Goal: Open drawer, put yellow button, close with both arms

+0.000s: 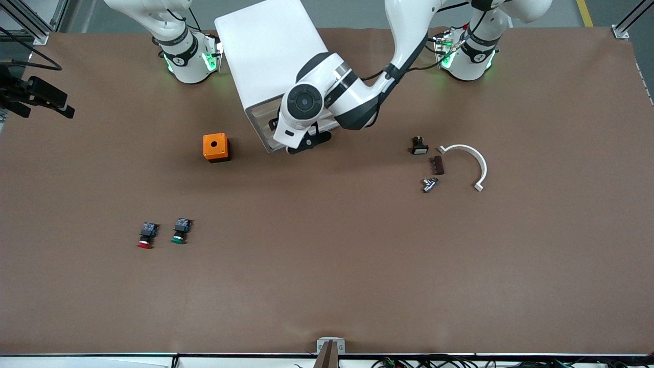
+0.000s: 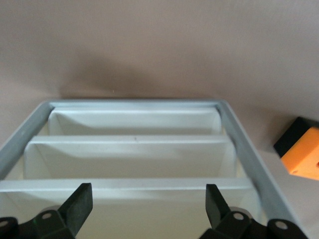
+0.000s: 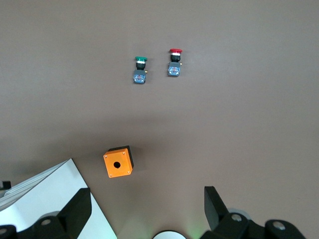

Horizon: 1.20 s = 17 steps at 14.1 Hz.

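Note:
The white cabinet (image 1: 265, 51) stands between the two arms' bases, its drawer fronts toward the front camera. In the left wrist view the cream drawer fronts (image 2: 134, 159) sit stacked and level inside the grey frame (image 2: 244, 149). My left gripper (image 1: 306, 142) hangs right in front of them, open, with a drawer front between its fingers (image 2: 79, 204) and nothing held. My right gripper (image 3: 148, 209) waits open and high over the table beside the cabinet (image 3: 45, 199). The yellow button is out of view.
An orange box with a hole (image 1: 216, 147) sits beside the cabinet. A red-capped button (image 1: 146, 236) and a green-capped button (image 1: 180, 231) lie nearer the front camera. Toward the left arm's end lie a small black part (image 1: 419, 146), a brown block (image 1: 438, 165), a metal piece (image 1: 429, 184) and a white curved piece (image 1: 481, 159).

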Available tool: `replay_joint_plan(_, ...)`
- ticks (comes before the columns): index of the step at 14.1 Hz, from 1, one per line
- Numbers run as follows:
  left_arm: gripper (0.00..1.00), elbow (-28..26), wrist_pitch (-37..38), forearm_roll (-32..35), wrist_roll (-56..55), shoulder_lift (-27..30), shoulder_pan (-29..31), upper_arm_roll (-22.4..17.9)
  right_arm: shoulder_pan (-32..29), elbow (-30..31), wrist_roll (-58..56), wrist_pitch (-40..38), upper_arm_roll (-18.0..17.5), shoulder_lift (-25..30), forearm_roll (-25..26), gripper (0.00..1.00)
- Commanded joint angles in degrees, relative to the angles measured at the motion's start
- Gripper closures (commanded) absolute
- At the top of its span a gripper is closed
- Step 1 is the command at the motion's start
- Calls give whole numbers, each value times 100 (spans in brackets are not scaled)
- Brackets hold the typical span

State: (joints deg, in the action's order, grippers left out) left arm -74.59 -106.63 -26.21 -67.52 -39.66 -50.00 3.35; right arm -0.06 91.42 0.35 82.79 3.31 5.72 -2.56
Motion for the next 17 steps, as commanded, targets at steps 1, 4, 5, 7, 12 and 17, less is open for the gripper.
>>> replay_joint_plan(1,0,-73,2,-69,-7,317,262,-28,14,385,53,115,3,386,45,0)
replay_joint_plan(4,0,-91,37,19,-7,520,727,-28,32,394,-26,106,170,403,36,0)
replay_joint_plan(5,0,-91,37,115,-7,573,842,-28,32,385,-26,115,170,403,45,0)
replay_joint_plan(7,0,-100,107,335,-7,661,1053,-28,23,385,-35,106,170,403,45,0)
replay_joint_plan(12,0,-74,275,441,-33,802,1466,-19,23,385,-35,71,188,403,194,0)
replay_joint_plan(17,0,-56,292,459,89,1012,1967,-19,15,385,-35,80,179,403,256,0)
